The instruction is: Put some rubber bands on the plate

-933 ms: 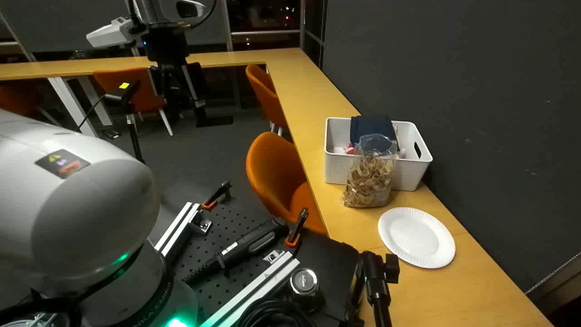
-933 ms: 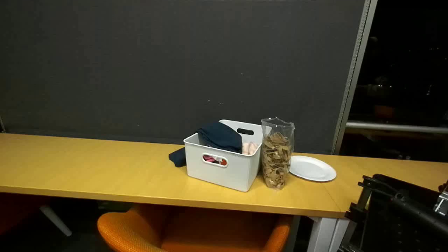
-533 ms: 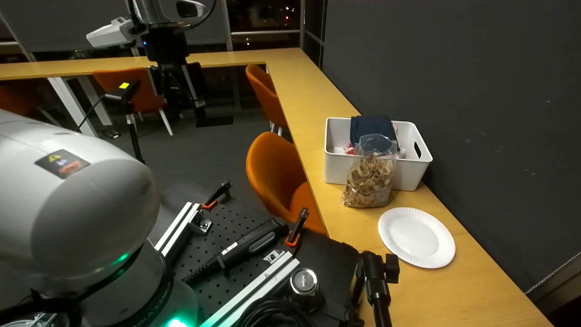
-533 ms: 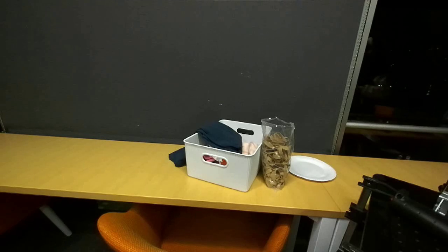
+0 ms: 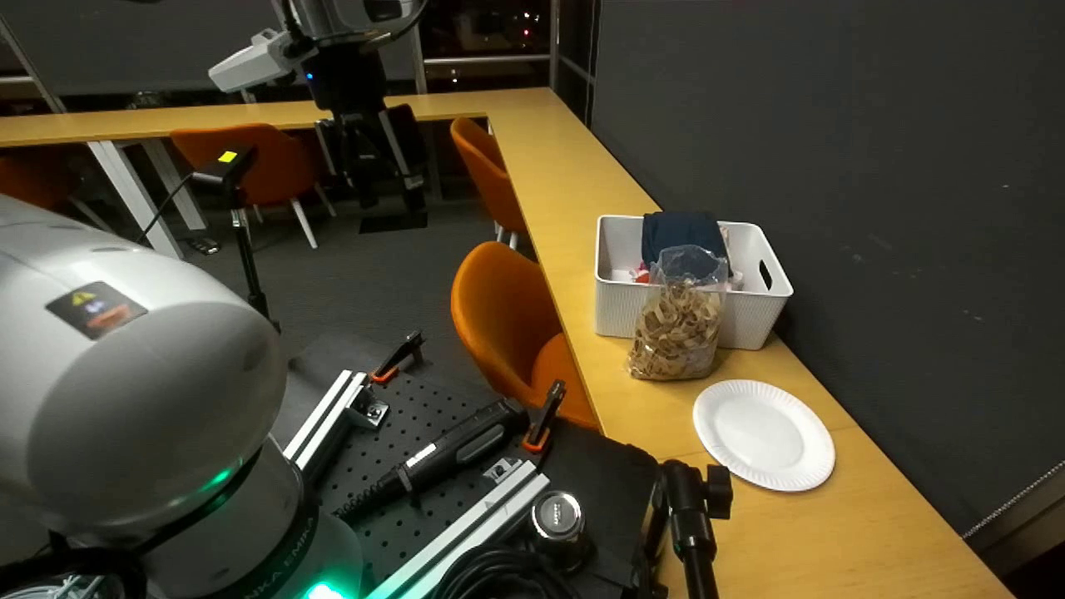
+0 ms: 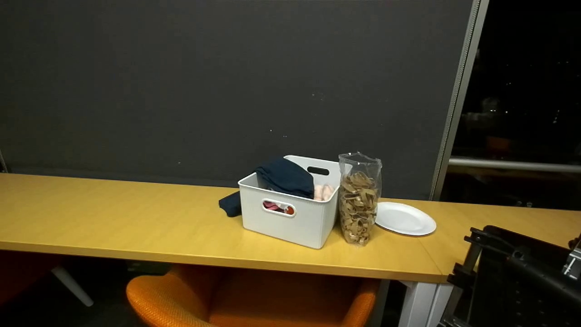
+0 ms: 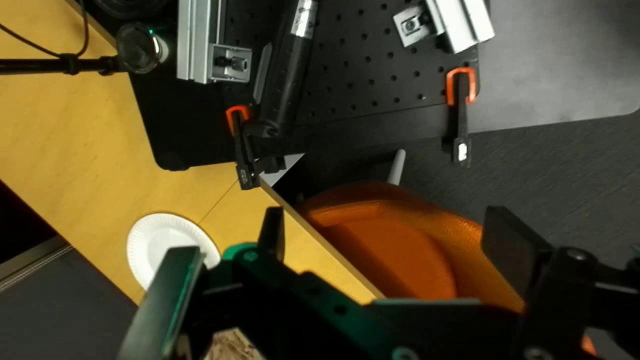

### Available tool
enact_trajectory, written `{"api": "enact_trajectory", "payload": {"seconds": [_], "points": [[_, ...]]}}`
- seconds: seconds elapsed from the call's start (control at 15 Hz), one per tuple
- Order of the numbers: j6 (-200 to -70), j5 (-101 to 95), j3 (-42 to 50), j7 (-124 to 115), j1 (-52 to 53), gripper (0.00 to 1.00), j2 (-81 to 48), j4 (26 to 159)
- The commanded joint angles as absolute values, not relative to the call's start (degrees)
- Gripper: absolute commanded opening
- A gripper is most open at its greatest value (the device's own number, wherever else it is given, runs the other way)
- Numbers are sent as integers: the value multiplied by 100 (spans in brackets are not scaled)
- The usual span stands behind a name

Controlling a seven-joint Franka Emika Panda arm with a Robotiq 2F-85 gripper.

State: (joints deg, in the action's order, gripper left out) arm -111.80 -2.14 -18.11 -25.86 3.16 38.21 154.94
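Observation:
A tall clear bag of tan rubber bands stands upright on the wooden table in both exterior views. A small part of the bag shows at the bottom of the wrist view, behind the gripper. A white paper plate lies on the table beside the bag, with nothing on it. It also shows in an exterior view and in the wrist view, partly covered by a finger linkage. My gripper is open and empty, high above the floor and orange chair, apart from bag and plate; it also shows in an exterior view.
A white basket with dark blue cloth stands right against the bag. An orange chair is at the table edge. A black pegboard cart with clamps and a black stand are near the plate.
My gripper has moved right in an exterior view, mostly within the last half second. The arm's big white link has shifted a little left. Bag, plate and basket have not moved.

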Motion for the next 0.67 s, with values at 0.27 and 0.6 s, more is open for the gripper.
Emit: {"api": "enact_trajectory", "payload": {"seconds": [0.27,0.6], "points": [[-11603,-1639,-1157,-2371,-681,100,3034,14840],[-12413,-2207,-415,-1891,-1076,100,2032,14294]]}}
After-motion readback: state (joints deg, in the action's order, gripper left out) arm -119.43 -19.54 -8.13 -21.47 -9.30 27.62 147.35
